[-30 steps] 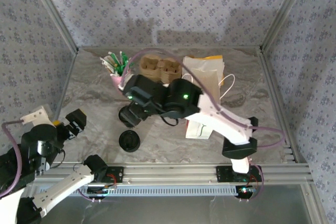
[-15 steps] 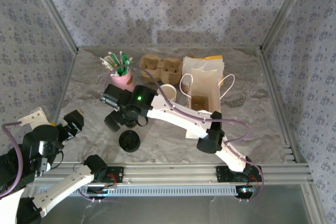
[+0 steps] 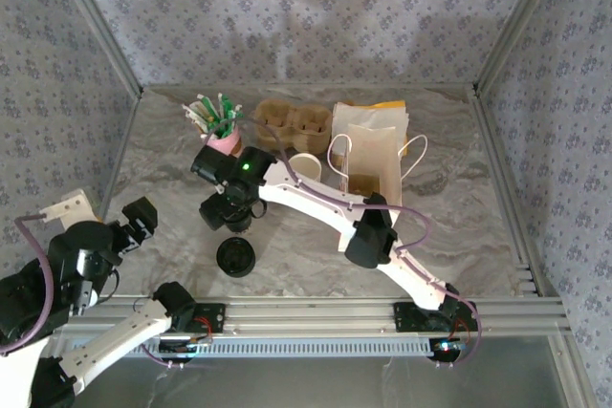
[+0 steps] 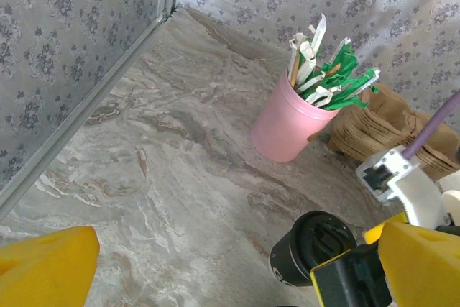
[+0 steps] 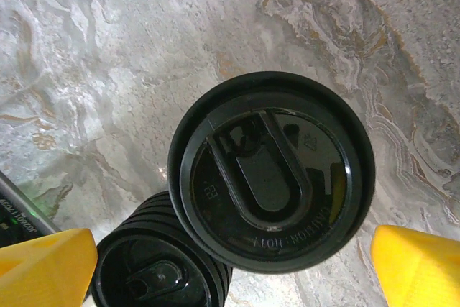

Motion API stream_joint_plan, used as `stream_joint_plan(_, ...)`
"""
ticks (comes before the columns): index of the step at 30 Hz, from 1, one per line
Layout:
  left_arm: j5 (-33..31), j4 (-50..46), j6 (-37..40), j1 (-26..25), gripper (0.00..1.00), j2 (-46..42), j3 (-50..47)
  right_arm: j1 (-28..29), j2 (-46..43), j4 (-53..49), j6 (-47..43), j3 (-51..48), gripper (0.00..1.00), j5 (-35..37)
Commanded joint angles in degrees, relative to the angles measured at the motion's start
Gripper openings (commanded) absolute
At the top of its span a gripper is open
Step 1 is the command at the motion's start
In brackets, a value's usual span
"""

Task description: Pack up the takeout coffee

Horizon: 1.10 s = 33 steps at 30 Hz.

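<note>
Through the right wrist camera you are looking straight down on the takeout coffee (image 5: pixel 272 170), which is standing upright on the marble-patterned table (image 5: pixel 108 48). Its round black lid is lying between the right jaws. Those jaws are standing spread wide, one yellow tip at each lower corner, and bare table is showing between the right tip and the lid, so nothing is being pinched. A short stack of black lids (image 5: pixel 162 278) is sitting just beside the coffee, and the coffee's rim is overlapping it from this angle.

From the top camera you are seeing the right arm (image 3: pixel 316 203) reaching across to the left half of the table, with its jaws hanging directly over the coffee and covering most of it. The stack of lids is lying just on the near side of them. A pink cup (image 3: pixel 222 145), a brown cup carrier (image 3: pixel 292 121), a white cup (image 3: pixel 304 164) and a paper bag (image 3: pixel 368 164) are standing farther back. The left jaws are hanging near the left edge, well apart from the coffee.

Through the left wrist camera you are seeing the left jaws spread wide and holding nothing. A black round-topped thing (image 4: pixel 313 246) is showing low on the right, but you cannot tell whether it is the coffee or the lids.
</note>
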Motion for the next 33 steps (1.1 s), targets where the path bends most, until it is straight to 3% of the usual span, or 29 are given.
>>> stream_joint_plan(1, 0.19, 2.03, 1.46, 0.06, 1.0, 1.23, -0.5, 0.02, 1.71, -0.48, -2.22, 2.06, 1.0, 1.25)
stream_joint_plan(12, 0.9, 3.26, 1.68, 0.07, 1.0, 2.22, -1.15, -0.79, 2.73, -0.04, -7.05, 2.82, 1.0, 2.38)
stream_joint_plan(33, 1.25, 4.58, 2.68, 0.08, 1.0, 3.54, -1.51, -0.64, 4.6, -0.28, -8.2, 2.91, 0.85, 3.01)
